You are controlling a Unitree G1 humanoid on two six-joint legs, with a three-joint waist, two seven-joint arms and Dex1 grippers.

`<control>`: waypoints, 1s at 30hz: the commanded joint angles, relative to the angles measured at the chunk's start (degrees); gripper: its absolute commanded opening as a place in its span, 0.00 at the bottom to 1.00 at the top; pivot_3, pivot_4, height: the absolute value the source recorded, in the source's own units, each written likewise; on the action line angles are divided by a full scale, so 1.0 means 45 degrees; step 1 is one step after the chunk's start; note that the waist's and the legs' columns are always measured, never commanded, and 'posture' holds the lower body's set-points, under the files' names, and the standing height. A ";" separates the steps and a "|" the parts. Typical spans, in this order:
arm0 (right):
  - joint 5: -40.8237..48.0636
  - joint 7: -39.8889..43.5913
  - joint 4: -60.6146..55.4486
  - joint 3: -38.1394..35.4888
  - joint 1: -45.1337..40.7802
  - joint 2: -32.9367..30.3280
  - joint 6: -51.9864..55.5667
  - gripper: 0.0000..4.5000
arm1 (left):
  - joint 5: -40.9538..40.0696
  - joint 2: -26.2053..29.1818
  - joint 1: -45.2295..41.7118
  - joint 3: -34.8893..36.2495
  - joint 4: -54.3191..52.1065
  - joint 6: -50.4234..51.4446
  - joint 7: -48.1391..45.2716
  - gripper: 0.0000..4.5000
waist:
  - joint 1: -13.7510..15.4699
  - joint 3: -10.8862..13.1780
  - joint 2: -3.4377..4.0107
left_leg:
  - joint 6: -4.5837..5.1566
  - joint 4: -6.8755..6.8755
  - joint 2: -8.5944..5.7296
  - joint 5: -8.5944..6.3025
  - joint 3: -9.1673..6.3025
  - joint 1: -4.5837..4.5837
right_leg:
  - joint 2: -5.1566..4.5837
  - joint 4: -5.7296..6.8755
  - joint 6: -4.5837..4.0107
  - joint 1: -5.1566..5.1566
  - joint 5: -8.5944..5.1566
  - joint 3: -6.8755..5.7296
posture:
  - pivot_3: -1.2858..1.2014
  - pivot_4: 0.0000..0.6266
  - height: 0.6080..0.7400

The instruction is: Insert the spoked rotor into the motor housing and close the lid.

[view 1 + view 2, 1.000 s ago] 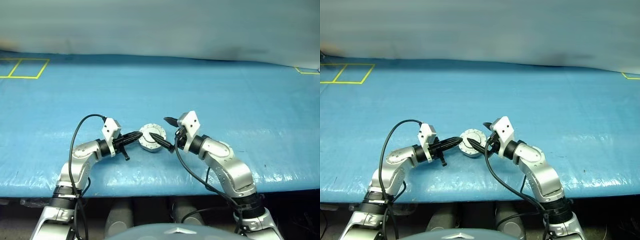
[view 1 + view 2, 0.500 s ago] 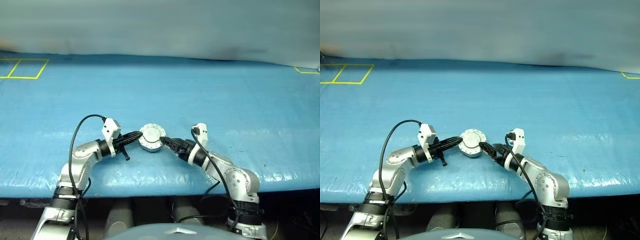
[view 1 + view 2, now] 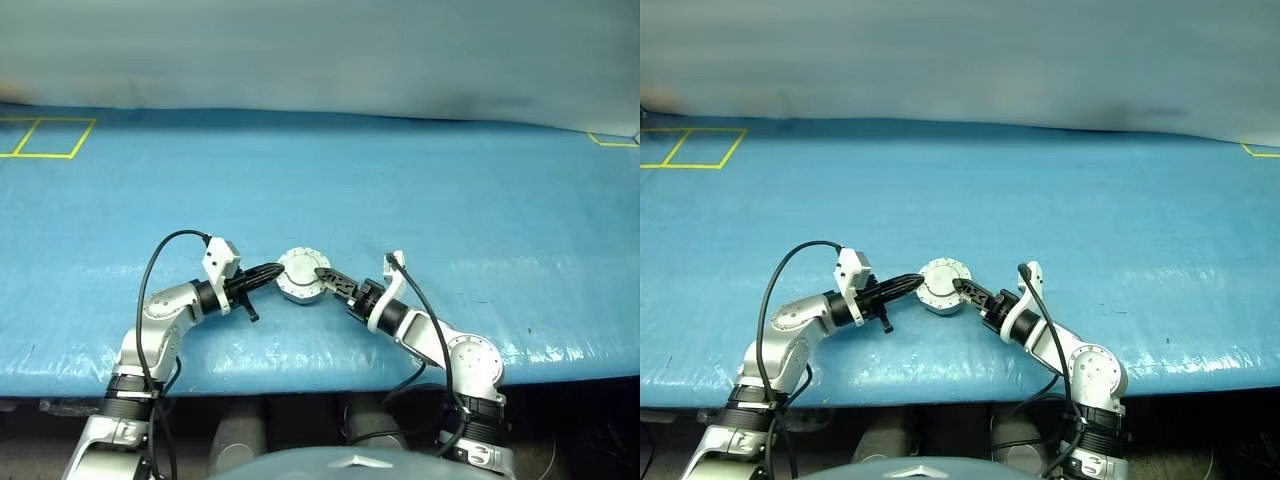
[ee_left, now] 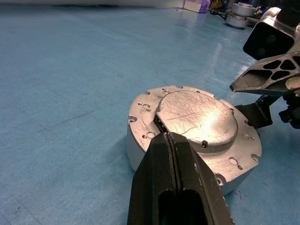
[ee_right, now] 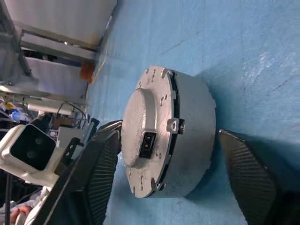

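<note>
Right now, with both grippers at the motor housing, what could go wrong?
1. The right gripper straddles the motor housing with its fingers open, one at the lid and one beside the base. If they close off-centre, the housing may slide on the blue table cover.
2. The shut left gripper rests its tip at the lid's edge; pushing there could tilt or shift the lid.

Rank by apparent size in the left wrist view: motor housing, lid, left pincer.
1. motor housing, the widest shape in the frame.
2/3. lid and left pincer: look alike; the pincer sits closest to the camera, so unranked.
</note>
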 commanded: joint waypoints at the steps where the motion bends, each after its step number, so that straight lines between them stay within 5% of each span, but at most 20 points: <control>1: 0.0809 -0.0144 -0.0167 -0.0075 -0.0311 0.0275 -0.0042 0.57 | 0.0208 0.0044 0.0149 -0.0205 -0.0104 0.0008 0.0038 0.00 | -0.0007 0.0002 0.0003 | 0.0000 -0.0003 0.0000 0.0000 0.0000 -0.0001 | 0.0001 0.0000 -0.0001 -0.0003 -0.0001 0.0000 | 0.52 0.24 1.00; 6: 0.0760 -0.0248 -0.0210 0.0287 -0.0330 -0.0016 -0.0080 0.26 | 0.0197 0.0032 0.0157 -0.0187 -0.0115 -0.0021 0.0059 0.00 | -0.0035 0.0004 0.0006 | 0.0000 -0.0008 0.0001 0.0000 0.0003 -0.0006 | 0.0001 -0.0001 -0.0003 -0.0010 -0.0003 0.0002 | 0.52 0.24 1.00; 30: -0.0669 0.0744 -0.0327 0.2823 0.0079 -0.1249 -0.0530 0.26 | 0.0284 -0.0064 0.0122 -0.0107 -0.0067 -0.0018 0.0035 0.00 | -0.0239 -0.0017 0.0027 | 0.0000 -0.0010 0.0013 0.0000 0.0004 0.0018 | 0.0010 0.0002 -0.0007 -0.0001 -0.0005 0.0002 | 0.52 0.24 1.00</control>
